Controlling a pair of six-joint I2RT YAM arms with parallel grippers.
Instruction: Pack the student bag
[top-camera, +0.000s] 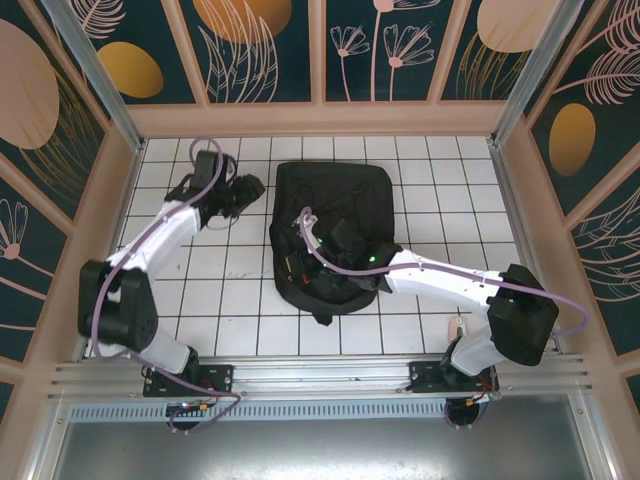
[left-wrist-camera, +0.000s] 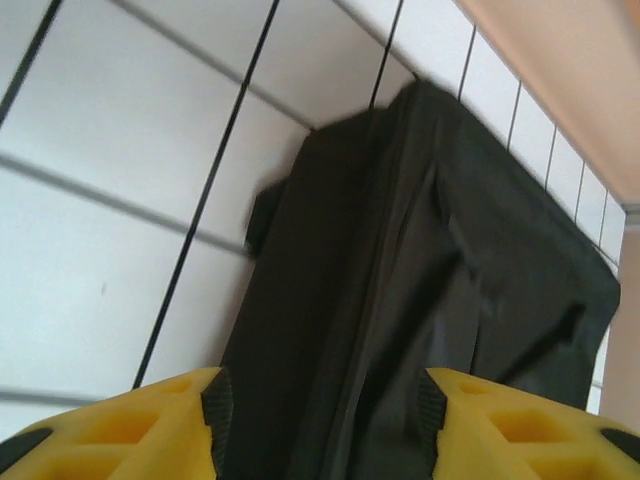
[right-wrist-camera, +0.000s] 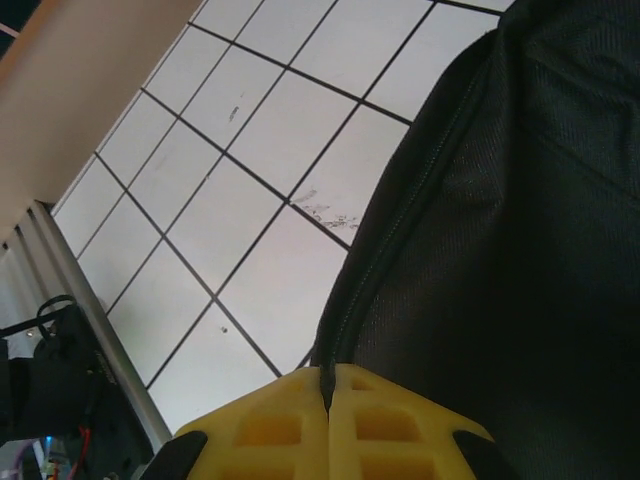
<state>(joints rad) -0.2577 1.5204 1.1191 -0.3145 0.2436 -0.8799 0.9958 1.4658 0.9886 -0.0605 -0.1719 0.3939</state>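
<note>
On tiled table (top-camera: 240, 290), student bag (top-camera: 335, 205) (arm (top-camera: 440, 272) across)

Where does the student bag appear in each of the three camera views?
Top external: student bag lies at centre.
Left wrist: student bag spans centre to right edge.
Right wrist: student bag covers the right half.
Shared landmark: white tiles with black grid lines.

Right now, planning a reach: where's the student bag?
Top view: the student bag lies mid-table, right of the left gripper, right gripper shut on its zipper.
</note>
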